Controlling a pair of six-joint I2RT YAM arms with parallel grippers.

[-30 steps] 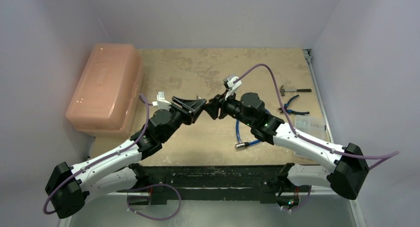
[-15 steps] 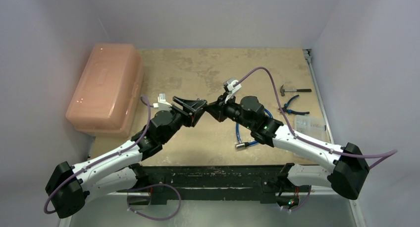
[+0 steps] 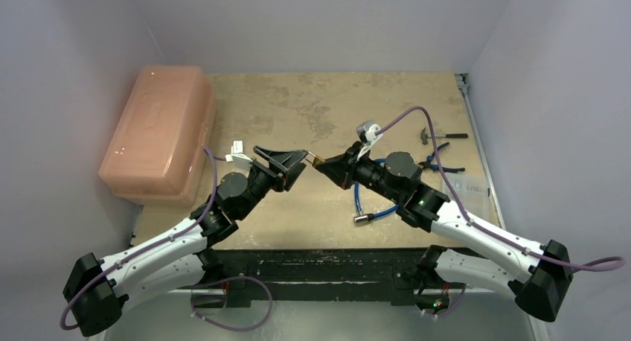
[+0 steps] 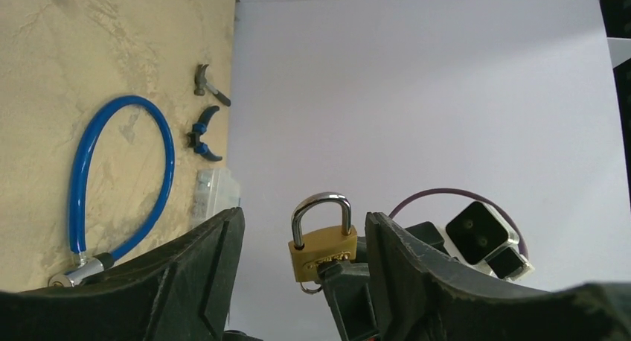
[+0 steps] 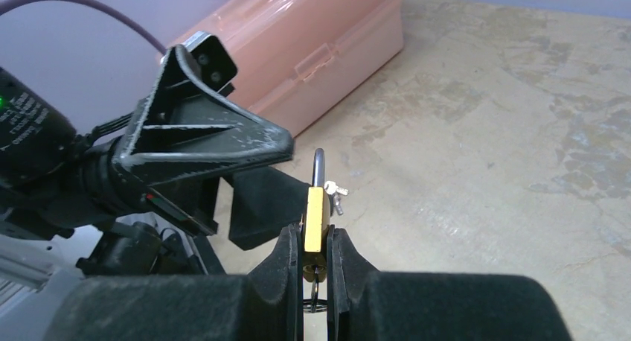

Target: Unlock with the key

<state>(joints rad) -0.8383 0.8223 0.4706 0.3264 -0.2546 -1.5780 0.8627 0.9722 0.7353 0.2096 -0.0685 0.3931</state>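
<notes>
Your right pincer (image 5: 315, 237) is clamped on the brass body of the padlock (image 4: 324, 250). It holds the padlock in the air over the middle of the desk (image 3: 298, 103), shackle seated and pointing towards the left arm. Your left pincer (image 4: 303, 218) gapes wide, one finger on either side of the padlock, not closed on it. A small ring (image 5: 314, 292) hangs under the padlock; a small silver key shows beside it in the right wrist view. The pink box (image 3: 156, 129) sits at the desk's left edge, and a blue cable (image 3: 362, 199) lies under the right arm.
</notes>
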